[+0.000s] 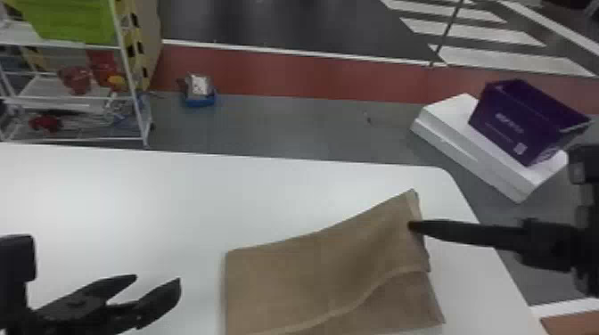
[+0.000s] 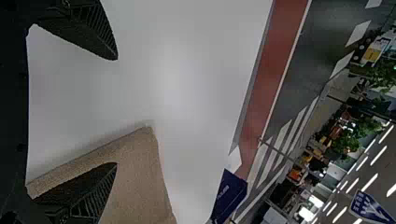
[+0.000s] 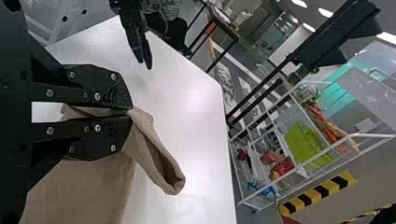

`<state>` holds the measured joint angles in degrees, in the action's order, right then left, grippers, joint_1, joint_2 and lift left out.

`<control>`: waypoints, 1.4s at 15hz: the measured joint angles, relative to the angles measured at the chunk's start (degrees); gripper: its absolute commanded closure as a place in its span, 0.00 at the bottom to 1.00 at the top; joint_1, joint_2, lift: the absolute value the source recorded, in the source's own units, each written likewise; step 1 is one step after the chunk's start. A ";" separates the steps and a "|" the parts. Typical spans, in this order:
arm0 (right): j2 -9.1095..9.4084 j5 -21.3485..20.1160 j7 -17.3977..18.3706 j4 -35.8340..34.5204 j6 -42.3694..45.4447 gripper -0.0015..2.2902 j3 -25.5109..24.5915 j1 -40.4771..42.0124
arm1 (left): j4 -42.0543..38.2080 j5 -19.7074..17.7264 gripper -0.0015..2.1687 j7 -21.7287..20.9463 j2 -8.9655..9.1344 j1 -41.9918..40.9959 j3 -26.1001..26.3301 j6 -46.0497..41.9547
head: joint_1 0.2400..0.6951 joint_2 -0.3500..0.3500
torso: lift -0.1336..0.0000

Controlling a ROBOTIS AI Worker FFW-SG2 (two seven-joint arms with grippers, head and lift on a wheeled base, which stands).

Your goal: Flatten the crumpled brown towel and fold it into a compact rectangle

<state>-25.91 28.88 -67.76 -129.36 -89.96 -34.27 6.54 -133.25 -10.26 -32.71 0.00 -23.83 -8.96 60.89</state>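
Note:
The brown towel (image 1: 325, 271) lies on the white table, its top layer folded over a lower layer that shows at the front right. My right gripper (image 1: 414, 226) is at the towel's right edge; in the right wrist view that gripper (image 3: 130, 112) is shut on the brown towel (image 3: 88, 186), with a loose fold hanging past the fingertips. My left gripper (image 1: 158, 278) stands open over the table, left of the towel and apart from it. In the left wrist view the left gripper (image 2: 116, 112) has its fingers wide apart, a corner of the towel (image 2: 140, 172) beyond them.
The white table (image 1: 133, 191) ends in a rounded corner at the far right. Past it on the floor, a purple box (image 1: 521, 120) rests on white boxes (image 1: 472, 151). A wire rack (image 1: 129, 89) with a green bin stands behind the table at the left.

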 measured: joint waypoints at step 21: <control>-1.40 -1.47 -1.69 6.94 12.19 0.45 -3.30 10.06 | 0.87 0.15 0.04 -0.16 0.00 0.46 0.75 -0.09 | 1.00 0.08 | 0.07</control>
<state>-27.31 27.41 -69.45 -122.42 -77.77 -37.58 16.60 -132.38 -10.11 -32.87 0.00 -23.37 -8.21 60.80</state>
